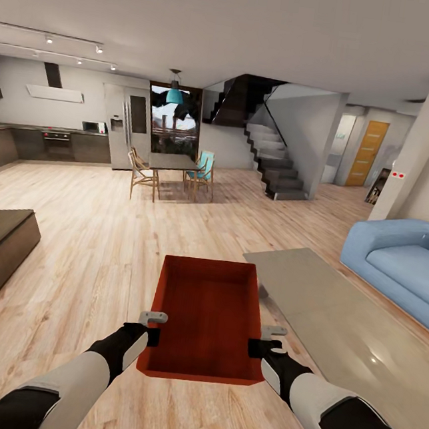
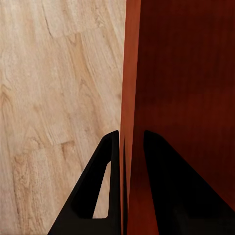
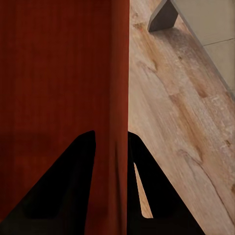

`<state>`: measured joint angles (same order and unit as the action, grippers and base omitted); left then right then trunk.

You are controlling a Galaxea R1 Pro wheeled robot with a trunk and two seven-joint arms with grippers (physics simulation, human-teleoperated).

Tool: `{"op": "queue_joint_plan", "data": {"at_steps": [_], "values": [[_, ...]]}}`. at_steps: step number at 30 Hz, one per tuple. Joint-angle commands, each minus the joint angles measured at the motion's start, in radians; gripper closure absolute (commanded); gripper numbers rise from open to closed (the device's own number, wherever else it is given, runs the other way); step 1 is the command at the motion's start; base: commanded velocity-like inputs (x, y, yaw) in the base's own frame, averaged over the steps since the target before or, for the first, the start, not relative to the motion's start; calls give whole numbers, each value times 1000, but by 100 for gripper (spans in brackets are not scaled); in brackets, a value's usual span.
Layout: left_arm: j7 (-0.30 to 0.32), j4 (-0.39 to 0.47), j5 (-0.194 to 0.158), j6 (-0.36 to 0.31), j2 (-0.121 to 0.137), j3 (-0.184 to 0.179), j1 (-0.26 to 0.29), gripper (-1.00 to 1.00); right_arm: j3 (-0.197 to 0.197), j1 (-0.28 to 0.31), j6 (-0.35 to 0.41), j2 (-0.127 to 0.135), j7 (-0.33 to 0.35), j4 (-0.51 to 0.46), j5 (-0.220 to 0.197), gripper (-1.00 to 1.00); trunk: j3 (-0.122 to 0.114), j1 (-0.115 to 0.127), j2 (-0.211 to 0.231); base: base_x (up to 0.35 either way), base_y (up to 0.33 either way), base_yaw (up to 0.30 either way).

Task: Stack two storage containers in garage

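Your left claw (image 1: 154, 326) and right claw (image 1: 261, 339) each pinch a side wall of one storage container (image 1: 205, 321), carried level above the living room's wood floor (image 1: 90, 239), left of the grey low table (image 1: 343, 317).

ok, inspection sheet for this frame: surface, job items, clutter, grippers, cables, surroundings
Surface: light wood plank floor.
Job's things: one orange-red storage container, empty, carried level between both arms above the floor.
Clutter: nothing seen.
Grippers: left gripper shut on the container's left wall; right gripper shut on its right wall.
Cables: nothing seen.
Surroundings: grey low table and blue sofa to the right, dining table, staircase, kitchen far left.
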<state>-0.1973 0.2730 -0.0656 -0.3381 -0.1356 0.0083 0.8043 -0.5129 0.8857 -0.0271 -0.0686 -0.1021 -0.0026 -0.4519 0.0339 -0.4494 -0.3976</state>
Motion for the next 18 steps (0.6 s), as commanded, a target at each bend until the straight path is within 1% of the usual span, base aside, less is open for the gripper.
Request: {"op": "queue_joint_plan", "data": {"at_steps": [1,3,6,18], "values": [[-19,4,28,-9,1,2,1,100,-3,1,-5,3,-10,4,-17,100,2,-1,-2,23,0,0],[-18,4,28,-9,1,2,1,100,-3,1,-6,3,-10,4,-17,100,2,-1,-2,113,0,0],[-19,3,28,-9,1,2,1,100,-3,1,-6,3,-10,4,-17,100,2,-1,-2,244,0,0],[-18,3,27,-10,1,2,1,100,-3,1,-7,4,-10,4,-17,100,2,-1,-2,317,0,0]]}}
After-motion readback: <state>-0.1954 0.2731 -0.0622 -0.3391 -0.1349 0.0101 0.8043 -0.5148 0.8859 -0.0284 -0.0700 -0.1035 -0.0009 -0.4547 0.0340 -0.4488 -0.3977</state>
